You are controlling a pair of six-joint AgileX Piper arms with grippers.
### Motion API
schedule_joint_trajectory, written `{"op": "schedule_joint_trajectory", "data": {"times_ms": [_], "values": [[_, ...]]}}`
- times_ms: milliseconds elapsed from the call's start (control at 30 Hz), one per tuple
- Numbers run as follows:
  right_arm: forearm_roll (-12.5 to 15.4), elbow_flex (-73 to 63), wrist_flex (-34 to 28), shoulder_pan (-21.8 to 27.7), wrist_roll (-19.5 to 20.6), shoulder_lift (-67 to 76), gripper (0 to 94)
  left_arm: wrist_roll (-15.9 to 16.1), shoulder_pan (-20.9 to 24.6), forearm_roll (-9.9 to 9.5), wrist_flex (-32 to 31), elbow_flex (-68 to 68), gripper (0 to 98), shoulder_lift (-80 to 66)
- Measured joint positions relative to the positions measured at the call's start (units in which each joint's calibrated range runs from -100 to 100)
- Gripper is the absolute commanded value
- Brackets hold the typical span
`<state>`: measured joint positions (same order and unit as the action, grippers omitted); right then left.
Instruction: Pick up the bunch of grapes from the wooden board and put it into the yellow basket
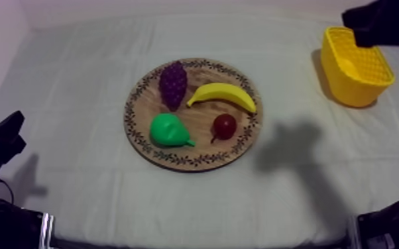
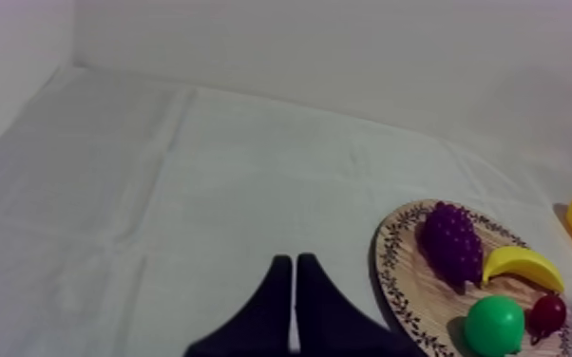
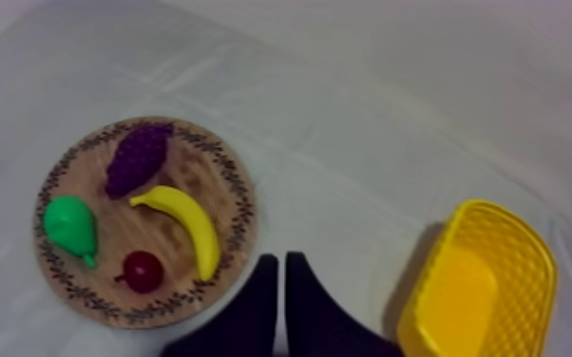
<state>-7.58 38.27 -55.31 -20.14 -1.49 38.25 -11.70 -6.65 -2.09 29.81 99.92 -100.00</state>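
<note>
The bunch of grapes (image 1: 173,84) lies on the wooden board (image 1: 189,161), just beside the banana (image 1: 222,95). The pick looks not yet begun. The right gripper (image 3: 280,258), fingers together and empty, hovers by the yellow basket (image 1: 358,93). It would need to open over the grapes. The left gripper (image 2: 295,258) is likewise closed on nothing.

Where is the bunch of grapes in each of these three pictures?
Top view: bunch of grapes on the wooden board, at its far left, beside the banana.
Left wrist view: on the board's far part, beside the banana, beyond the pear.
Right wrist view: on the board's side away from the yellow basket, by the banana's tip.
Shared landmark: the banana, next to the grapes in all three.
</note>
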Motion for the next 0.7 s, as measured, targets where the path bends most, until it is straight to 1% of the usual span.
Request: {"op": "schedule_joint_trajectory", "data": {"times_ms": [200, 333, 467, 700], "values": [[0.0, -13.59, -7.51, -3.84, 2.81, -9.34, 0.2, 0.0, 0.0, 0.0, 0.0, 0.0, 0.1, 0.0], [0.0, -22.32, -11.48, -5.46, 5.32, -15.44, 0.2, 0.0, 0.0, 0.0, 0.0, 0.0, 0.1, 0.0], [-0.37, -30.12, -13.68, -6.61, 7.84, -21.01, 0.2, 0.0, 0.0, 0.0, 0.0, 0.0, 0.1, 0.0], [-2.3, -40.51, -16.98, -9.74, 13.04, -30.42, 0.2, 0.0, 0.0, 0.0, 0.0, 0.0, 0.1, 0.0]]}}
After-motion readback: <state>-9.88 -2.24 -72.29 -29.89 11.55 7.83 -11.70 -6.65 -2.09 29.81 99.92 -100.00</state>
